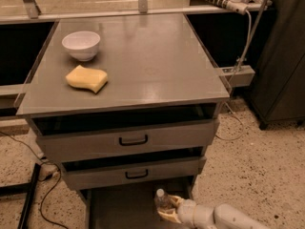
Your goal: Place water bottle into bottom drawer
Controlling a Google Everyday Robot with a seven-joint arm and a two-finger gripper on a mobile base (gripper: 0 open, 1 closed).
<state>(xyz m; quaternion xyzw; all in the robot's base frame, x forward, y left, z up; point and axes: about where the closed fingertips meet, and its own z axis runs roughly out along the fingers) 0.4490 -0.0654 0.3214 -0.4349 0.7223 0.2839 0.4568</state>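
Note:
The water bottle [162,199] is a small clear bottle with a pale cap, standing upright at the bottom of the camera view. My gripper [167,208] comes in from the lower right on a white arm and is shut on the bottle. Bottle and gripper are over the bottom drawer [119,209], which is pulled out as a dark flat tray under the cabinet's two closed drawer fronts with black handles. The bottle's lower part is hidden by my fingers.
A white bowl [81,44] and a yellow sponge [86,78] lie on the grey cabinet top [152,66] at the left. Cables run over the speckled floor at the left [33,175]. A dark cabinet [281,56] stands at the right.

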